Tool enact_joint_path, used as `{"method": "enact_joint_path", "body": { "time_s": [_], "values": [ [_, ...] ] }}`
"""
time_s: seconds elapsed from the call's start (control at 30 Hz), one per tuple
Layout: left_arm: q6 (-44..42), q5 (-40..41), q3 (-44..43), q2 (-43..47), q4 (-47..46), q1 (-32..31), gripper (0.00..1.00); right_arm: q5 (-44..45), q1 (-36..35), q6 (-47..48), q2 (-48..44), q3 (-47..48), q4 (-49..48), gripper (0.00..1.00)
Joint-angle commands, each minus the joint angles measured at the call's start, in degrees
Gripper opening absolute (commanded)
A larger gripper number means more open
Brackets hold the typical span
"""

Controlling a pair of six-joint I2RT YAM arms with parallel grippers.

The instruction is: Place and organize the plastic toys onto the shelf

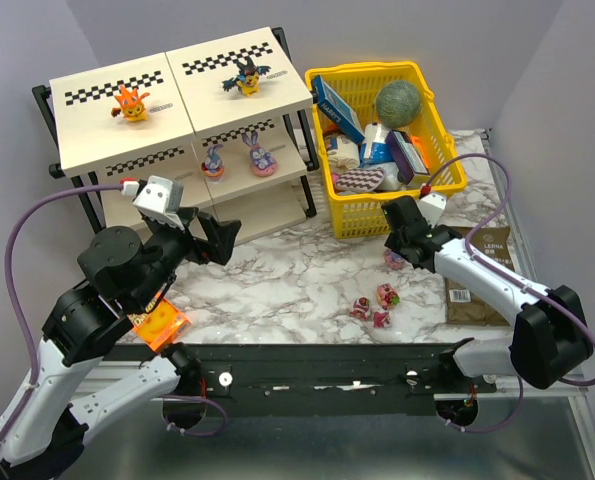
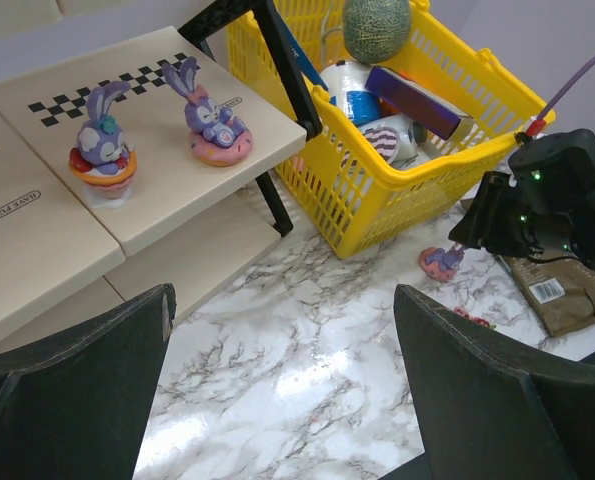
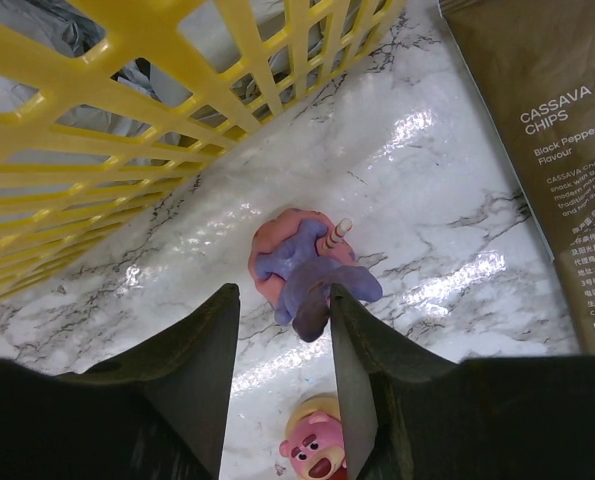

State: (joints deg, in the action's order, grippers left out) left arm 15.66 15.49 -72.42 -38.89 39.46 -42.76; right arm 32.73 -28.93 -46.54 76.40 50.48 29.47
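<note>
The shelf [image 1: 97, 140] stands at the back left. An orange toy [image 1: 131, 103] and a black-and-yellow winged toy [image 1: 245, 76] sit on its top tier. Two purple bunny-eared toys [image 1: 213, 160] [image 1: 260, 155] sit on the middle tier, also in the left wrist view [image 2: 104, 150] [image 2: 209, 120]. A third purple-pink bunny toy [image 3: 302, 262] lies on the table by the basket. My right gripper [image 3: 284, 305] is open and low over it, with one ear between the jaws. Three small red-pink toys [image 1: 377, 305] lie nearby. My left gripper [image 2: 282, 330] is open and empty above the marble.
A yellow basket [image 1: 397, 205] with boxes and a green ball stands right of the shelf. A brown cassava chips packet [image 1: 487, 265] lies at the right edge. A flat orange packet [image 1: 160, 325] lies under my left arm. One pink bear toy [image 3: 312, 450] sits just on the near side of my right fingers.
</note>
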Motion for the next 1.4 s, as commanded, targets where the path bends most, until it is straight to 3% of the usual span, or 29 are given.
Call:
{"method": "enact_joint_path", "body": {
  "time_s": [0.0,0.47,1.03,1.37],
  "values": [
    [0.0,-0.6,0.4,0.4,-0.3,0.0,0.99,1.3,0.0,-1.6,-0.6,-0.2,1.5,0.47],
    [0.4,-1.0,1.1,0.5,0.0,0.0,0.99,1.5,0.0,-5.4,0.1,3.0,9.9,0.40],
    [-0.6,-0.6,0.7,-0.1,0.4,0.0,0.99,3.2,0.0,-5.6,4.6,2.6,4.5,0.36],
    [-0.8,-0.4,0.8,-0.5,0.4,0.0,0.99,2.9,0.0,-5.9,4.7,2.0,5.0,0.27]
  ]
}}
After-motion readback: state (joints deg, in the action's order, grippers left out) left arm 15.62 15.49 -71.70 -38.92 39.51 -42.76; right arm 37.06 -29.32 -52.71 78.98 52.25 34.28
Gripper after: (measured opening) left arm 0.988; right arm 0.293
